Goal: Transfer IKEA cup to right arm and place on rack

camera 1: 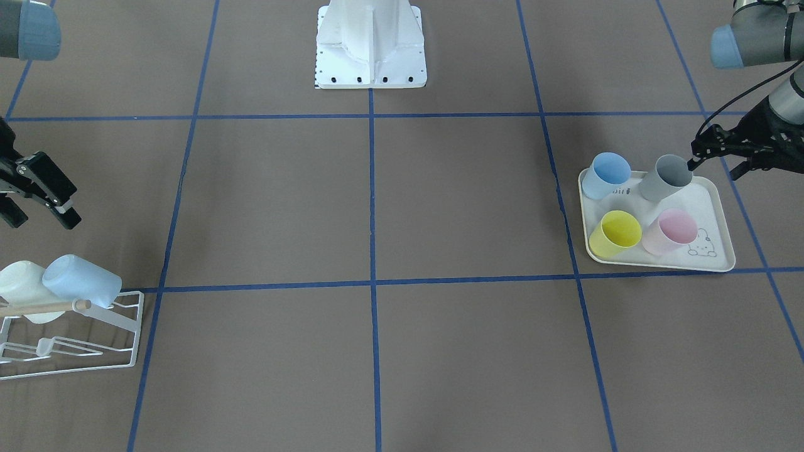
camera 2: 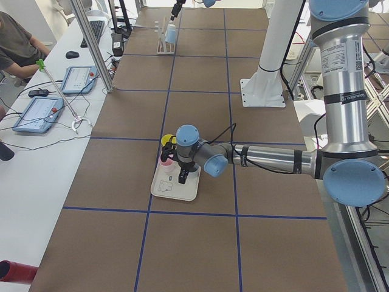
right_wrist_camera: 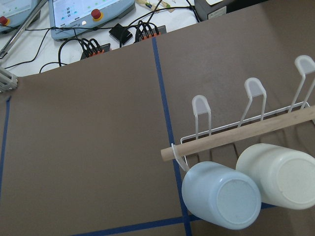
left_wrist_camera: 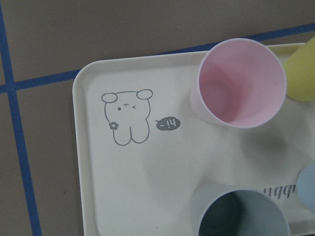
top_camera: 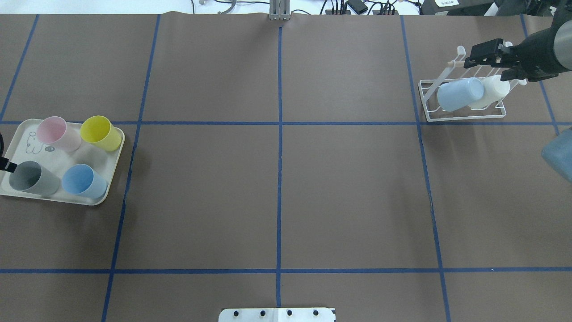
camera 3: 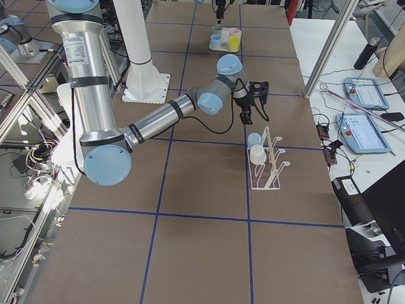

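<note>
Four cups stand on a cream tray: blue, grey, yellow and pink. My left gripper hovers at the tray's edge beside the grey cup. Its jaws look open and hold nothing, and one fingertip is close to the grey cup's rim. The left wrist view looks down on the pink cup and the grey cup. The white wire rack carries a pale blue cup and a white cup. My right gripper hangs open and empty just above the rack.
The robot's white base stands at the table's middle edge. Blue tape lines divide the brown table into squares. Beyond the far edge by the rack are cables and control panels. A seated person shows at the left side view's edge.
</note>
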`<state>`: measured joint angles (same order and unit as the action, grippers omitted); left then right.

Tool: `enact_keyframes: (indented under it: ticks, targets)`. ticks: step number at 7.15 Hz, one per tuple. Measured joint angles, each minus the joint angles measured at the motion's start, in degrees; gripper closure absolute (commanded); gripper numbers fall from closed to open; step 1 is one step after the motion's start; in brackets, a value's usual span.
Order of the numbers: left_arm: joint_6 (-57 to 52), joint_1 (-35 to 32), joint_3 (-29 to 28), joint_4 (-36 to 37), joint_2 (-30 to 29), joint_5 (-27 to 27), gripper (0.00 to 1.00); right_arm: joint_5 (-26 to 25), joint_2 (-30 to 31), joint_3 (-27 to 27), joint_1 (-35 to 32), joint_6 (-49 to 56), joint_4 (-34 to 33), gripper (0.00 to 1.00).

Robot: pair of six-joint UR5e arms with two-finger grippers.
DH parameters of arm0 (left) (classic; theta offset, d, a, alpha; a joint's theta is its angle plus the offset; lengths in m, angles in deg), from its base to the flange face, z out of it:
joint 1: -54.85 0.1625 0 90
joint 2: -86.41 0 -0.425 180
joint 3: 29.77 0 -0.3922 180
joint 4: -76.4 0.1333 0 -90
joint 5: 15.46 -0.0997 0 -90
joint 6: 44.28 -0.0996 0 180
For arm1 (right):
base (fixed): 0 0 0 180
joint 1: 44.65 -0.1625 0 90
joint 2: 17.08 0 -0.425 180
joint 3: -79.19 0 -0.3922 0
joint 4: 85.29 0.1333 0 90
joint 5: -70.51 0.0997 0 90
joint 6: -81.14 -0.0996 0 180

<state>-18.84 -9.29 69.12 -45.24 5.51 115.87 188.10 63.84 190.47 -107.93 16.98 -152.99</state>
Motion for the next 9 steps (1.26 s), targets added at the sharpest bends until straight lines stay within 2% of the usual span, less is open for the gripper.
enact_keyframes:
  ticks: [2, 3, 4, 5, 6, 9]
  targets:
    - [-0.05, 1.55, -0.78, -0.07, -0.56, 0.08, 0.23, 0.02, 0.08, -0.01, 0.00, 0.00, 0.03, 0.00]
    - [-0.06, 2.21, -1.27, -0.13, -0.87, 0.12, 0.41, 0.06, 0.14, -0.04, 0.00, 0.00, 0.03, 0.00]
    - [-0.10, 2.72, -1.83, -0.23, -1.26, 0.17, 0.69, 0.08, 0.17, -0.07, 0.00, 0.00, 0.03, 0.00]
    - [-0.10, 2.99, -2.29, -0.30, -1.65, 0.21, 0.90, 0.09, 0.19, -0.07, 0.00, 0.00, 0.03, 0.00]
    - [-0.10, 3.09, -2.54, -0.33, -1.92, 0.27, 1.00, 0.11, 0.20, -0.06, 0.00, 0.02, 0.03, 0.00]
    - [-0.38, 3.08, -2.58, -0.06, -2.32, 0.34, 1.00, 0.17, 0.13, -0.20, 0.00, 0.08, 0.05, 0.00]
